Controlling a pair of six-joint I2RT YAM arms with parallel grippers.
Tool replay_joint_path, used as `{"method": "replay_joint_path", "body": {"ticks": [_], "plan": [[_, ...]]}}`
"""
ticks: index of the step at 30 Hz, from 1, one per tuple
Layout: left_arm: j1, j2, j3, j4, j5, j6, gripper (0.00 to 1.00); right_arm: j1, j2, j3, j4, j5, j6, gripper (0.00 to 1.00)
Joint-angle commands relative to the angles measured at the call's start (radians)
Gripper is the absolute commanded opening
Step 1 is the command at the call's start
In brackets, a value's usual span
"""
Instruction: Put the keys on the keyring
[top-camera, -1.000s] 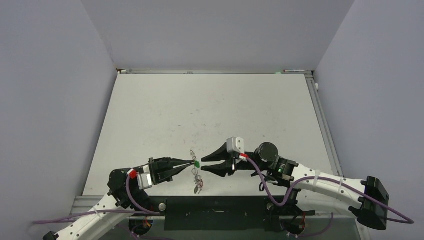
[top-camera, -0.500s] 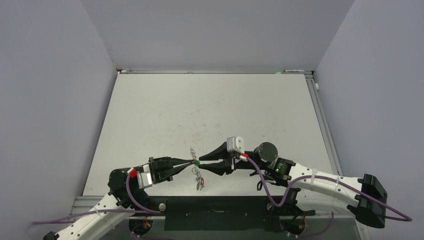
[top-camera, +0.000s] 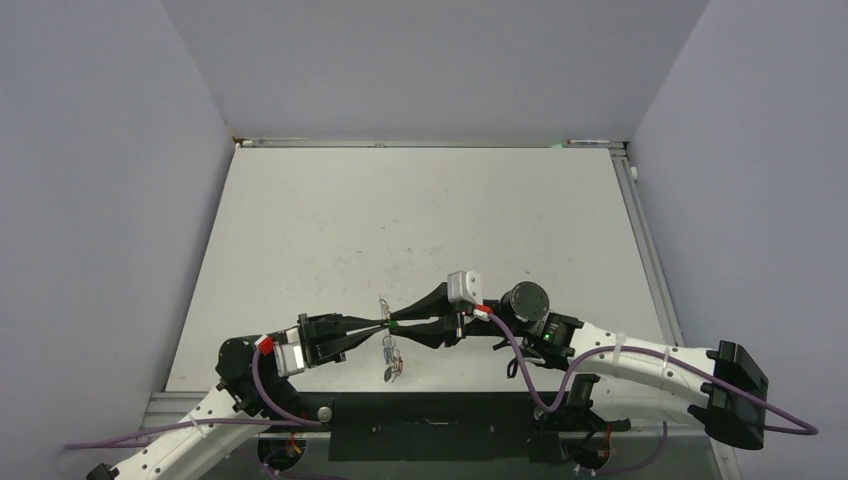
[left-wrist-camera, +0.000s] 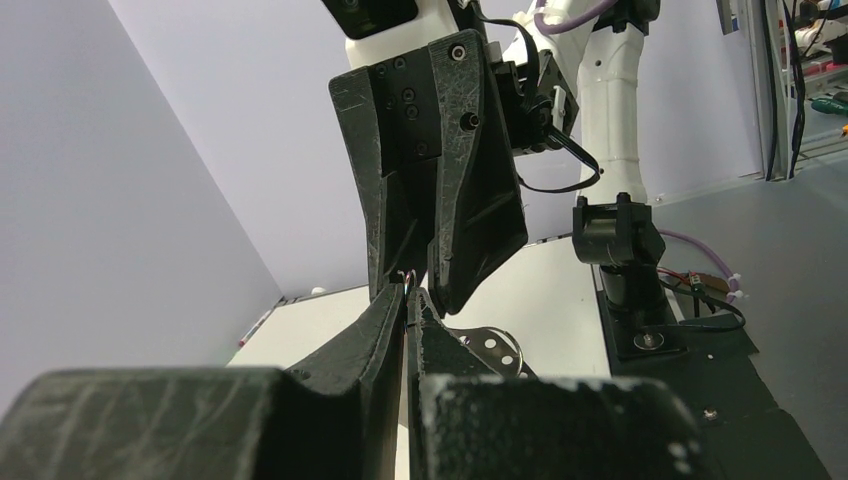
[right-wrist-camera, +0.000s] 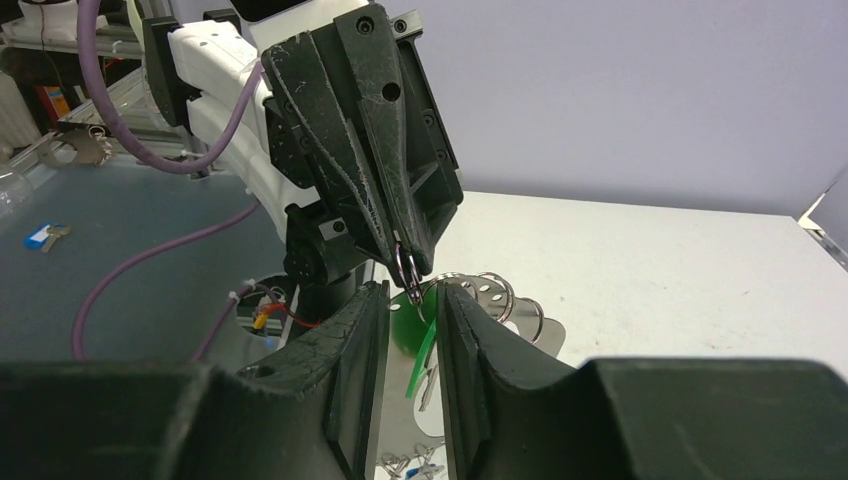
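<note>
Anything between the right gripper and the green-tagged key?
Nothing visible. The green tag sits in the gap between the fingers of the right gripper, just below the small ring pinched by the left gripper.

The left gripper (left-wrist-camera: 410, 297) and right gripper (right-wrist-camera: 413, 300) have matt black plastic fingers, rough-grained and scratched. The keyring (right-wrist-camera: 405, 268) is thin, shiny bare metal. The green tag (right-wrist-camera: 408, 330) is glossy, translucent plastic. The table (top-camera: 400, 220) is matt white and faintly scuffed.

White arms (top-camera: 655, 377), purple cables (top-camera: 512, 350), red tape (top-camera: 265, 344)?
</note>
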Motion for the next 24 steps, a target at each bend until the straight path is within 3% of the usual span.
{"method": "replay_joint_path", "body": {"ticks": [1, 16, 24], "plan": [[0.008, -0.004, 0.006, 0.071, 0.004, -0.006, 0.0, 0.013, 0.008, 0.036, 0.074, -0.009, -0.007, 0.25], [0.012, -0.008, 0.003, 0.073, 0.005, -0.006, 0.0, 0.014, 0.017, 0.034, 0.048, 0.043, -0.022, 0.21], [0.013, -0.01, 0.004, 0.075, 0.002, -0.006, 0.0, 0.013, 0.003, 0.035, -0.002, 0.086, -0.048, 0.25]]}}
